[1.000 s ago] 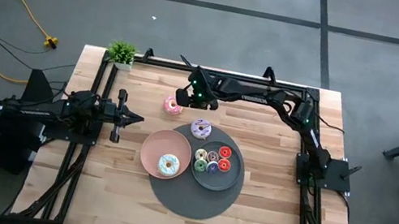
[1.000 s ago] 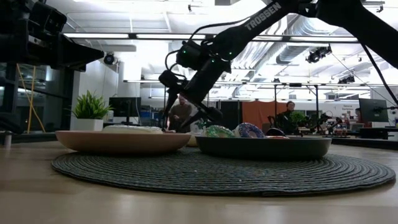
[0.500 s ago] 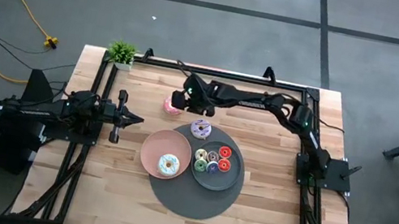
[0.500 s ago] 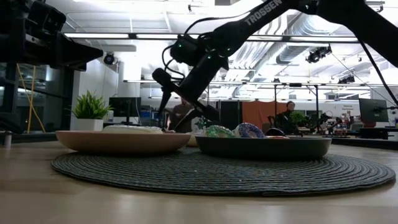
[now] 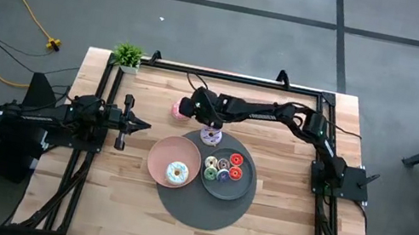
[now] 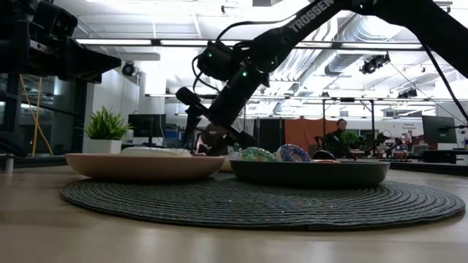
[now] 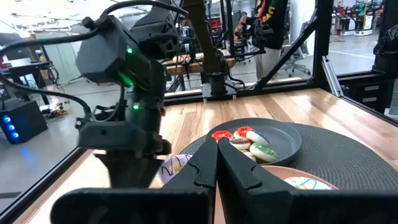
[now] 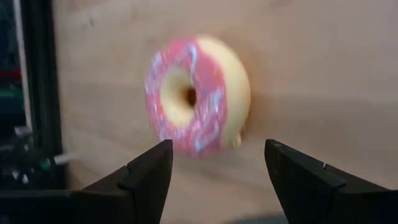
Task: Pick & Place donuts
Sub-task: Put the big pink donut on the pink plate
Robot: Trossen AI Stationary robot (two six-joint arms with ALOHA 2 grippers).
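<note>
**Right arm reaches over pink-iced donut at the back of the desk**

The wooden desk (image 5: 277, 225) carries a round dark woven mat (image 5: 201, 211) near its middle. Two plates rest on the mat side by side: a pink plate (image 5: 160, 154) on the left and a grey plate (image 5: 242, 190) on the right. The right arm stretches from its base across the back half of the desk, and the right gripper (image 5: 182, 108) hangs over a pink-iced donut (image 5: 179, 112) lying on bare wood just behind the mat; in the right wrist view the fingers (image 8: 146, 177) stand apart with that donut (image 8: 196, 93) between and beyond them, untouched. The left arm waits at the desk's left edge, the left gripper (image 5: 139, 124) pointing toward the plates with its fingers (image 7: 199, 168) pressed together on nothing. A white-iced donut (image 5: 177, 172) sits in the pink plate. A purple-sprinkled donut (image 5: 210, 136) lies at the mat's back edge, just beside the grey plate. Inside the grey plate cluster the tiny donuts (image 5: 224, 168), red, green and brown among them. A small potted plant (image 5: 127, 56) stands at the desk's back left corner.
</note>
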